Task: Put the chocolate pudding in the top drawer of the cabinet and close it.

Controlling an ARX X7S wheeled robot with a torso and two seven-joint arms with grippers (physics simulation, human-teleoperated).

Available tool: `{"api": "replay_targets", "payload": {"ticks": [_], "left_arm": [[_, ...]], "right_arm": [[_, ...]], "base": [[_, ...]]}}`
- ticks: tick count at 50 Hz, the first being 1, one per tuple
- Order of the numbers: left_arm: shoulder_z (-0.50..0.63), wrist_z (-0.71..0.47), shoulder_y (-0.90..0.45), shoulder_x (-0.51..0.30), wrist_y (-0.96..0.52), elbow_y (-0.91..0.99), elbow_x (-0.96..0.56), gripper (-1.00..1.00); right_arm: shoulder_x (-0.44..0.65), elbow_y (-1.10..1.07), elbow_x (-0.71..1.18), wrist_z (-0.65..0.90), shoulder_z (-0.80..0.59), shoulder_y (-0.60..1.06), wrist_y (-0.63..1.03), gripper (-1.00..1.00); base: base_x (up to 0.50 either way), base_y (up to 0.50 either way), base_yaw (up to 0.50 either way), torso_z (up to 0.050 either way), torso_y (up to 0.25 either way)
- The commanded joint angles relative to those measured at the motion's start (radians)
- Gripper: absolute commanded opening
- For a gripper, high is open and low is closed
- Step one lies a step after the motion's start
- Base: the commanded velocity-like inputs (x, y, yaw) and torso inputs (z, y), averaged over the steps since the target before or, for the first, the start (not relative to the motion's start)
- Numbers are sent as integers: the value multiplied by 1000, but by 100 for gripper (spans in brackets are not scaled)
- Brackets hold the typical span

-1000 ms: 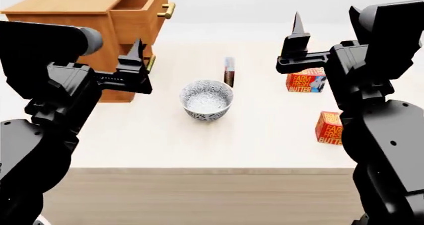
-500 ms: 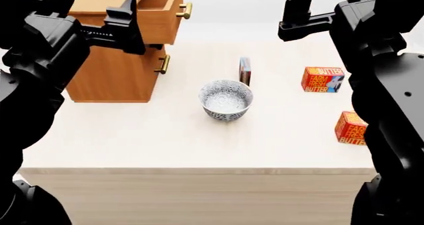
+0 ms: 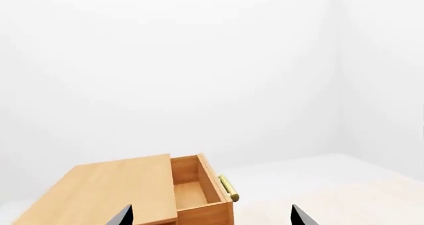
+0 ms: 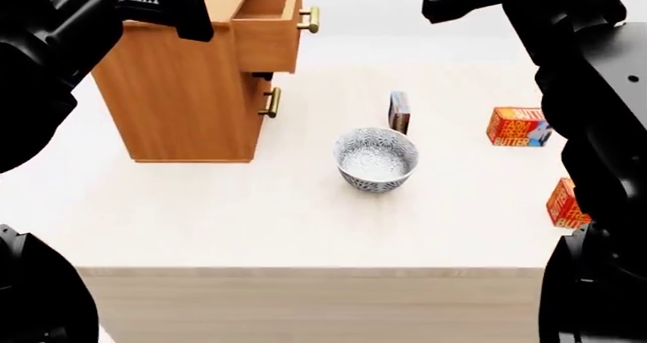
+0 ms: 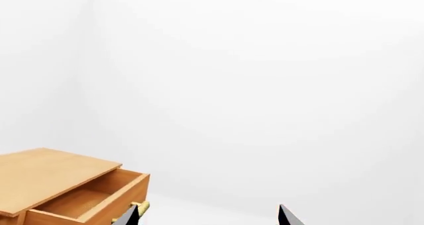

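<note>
Pale table [image 4: 202, 214]: we judge the chocolate pudding [image 4: 399, 112], upright mid-table behind the bowl [image 4: 376, 158], light, stiff; pinch its broad faces. Both grippers' fingers apart.

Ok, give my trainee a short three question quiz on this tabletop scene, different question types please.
1. True or false: the top drawer of the cabinet is open.
2. How many butter boxes are on the table?
3. The chocolate pudding is: A) inside the bowl, B) upright just behind the bowl, C) in the drawer.

Key: 1 true. 2 two: one, another. 3 B.
</note>
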Motion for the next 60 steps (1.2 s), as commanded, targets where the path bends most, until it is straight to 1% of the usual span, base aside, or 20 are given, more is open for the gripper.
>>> {"api": "replay_targets", "payload": {"ticks": [1,4,9,12,18,25,38,60], "left_arm": [[-22,-13,-61,-1,-79,-21,-35,100],[-23,-17,-64,-4,-81,-29,-36,100],[-78,-54,-43,19,-152,-17,-74,100],[-83,-75,-27,12,-152,-29,-96,100],[-92,-219,-13,-20,-159,-55,-277,100],[-78,-272,-3,-33,-146,-79,-349,100],[0,-243,-19,-57,-62,-136,-339,100],[22,-253,-31,-71,-36,-156,-363,100]], "right_arm": [[-16,64,14,-6,-1,51,18,100],[-19,70,19,-8,0,53,26,100],[-19,75,32,-10,6,46,55,100],[-13,76,32,-10,1,27,57,100],[-5,88,29,-11,-6,4,49,100],[6,123,22,-13,-17,-14,36,100],[20,244,-13,-16,-40,5,-48,100],[30,314,-28,-18,-53,60,-83,100]], "base": [[129,188,0,0,0],[134,191,0,0,0],[137,188,0,0,0],[139,189,0,0,0],[137,188,0,0,0],[138,188,0,0,0],[136,188,0,0,0],[173,178,0,0,0]]}}
